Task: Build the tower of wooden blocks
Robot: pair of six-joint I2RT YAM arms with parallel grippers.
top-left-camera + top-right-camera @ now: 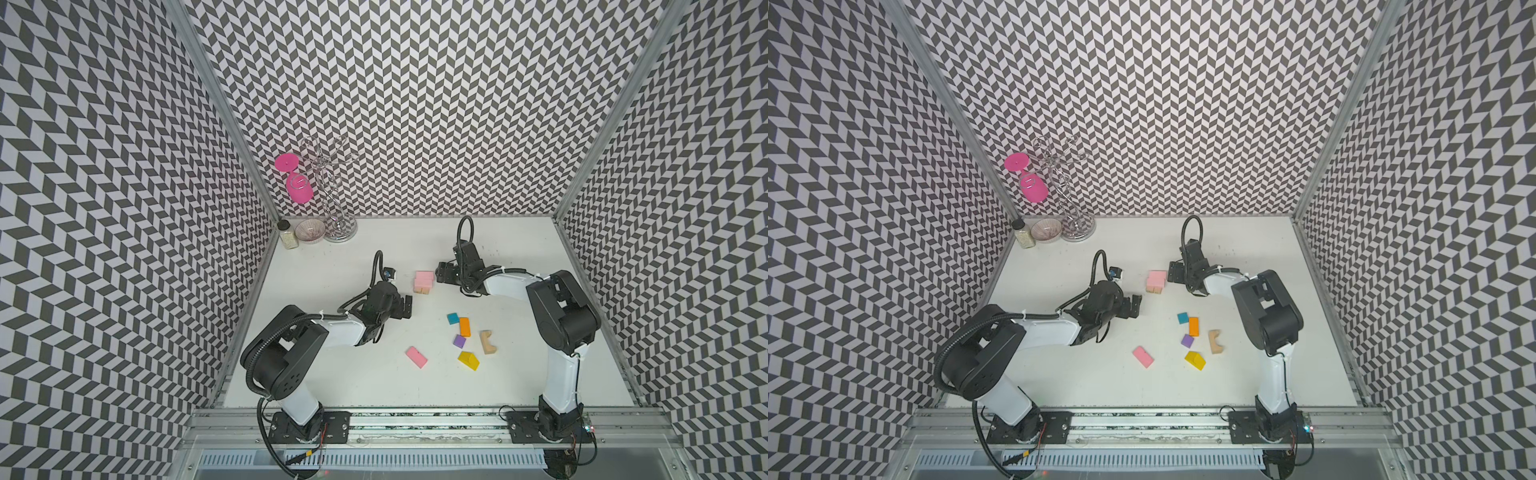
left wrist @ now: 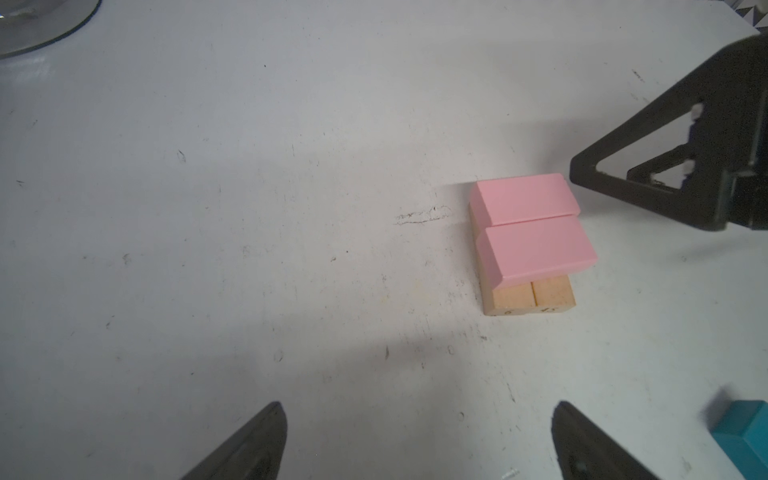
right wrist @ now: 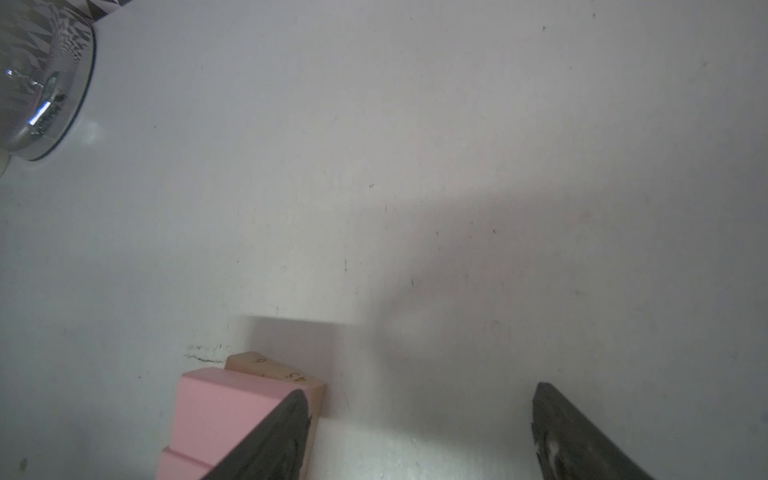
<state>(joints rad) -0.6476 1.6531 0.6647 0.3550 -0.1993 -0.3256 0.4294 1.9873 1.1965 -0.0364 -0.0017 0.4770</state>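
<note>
The tower stands mid-table: two pink slabs side by side across two tan bars. My right gripper is open just right of it. One finger lies alongside a pink slab, with nothing between the fingers. My left gripper is open and empty over bare table, nearer than the tower and to its left. Loose wood blocks lie nearer: teal cube, orange slab, purple cube, tan arch, yellow roof piece, pink slab.
At the back left corner stand a chrome wire rack with a pink goblet hanging on it, a glass bowl and a small jar. Patterned walls close three sides of the white table.
</note>
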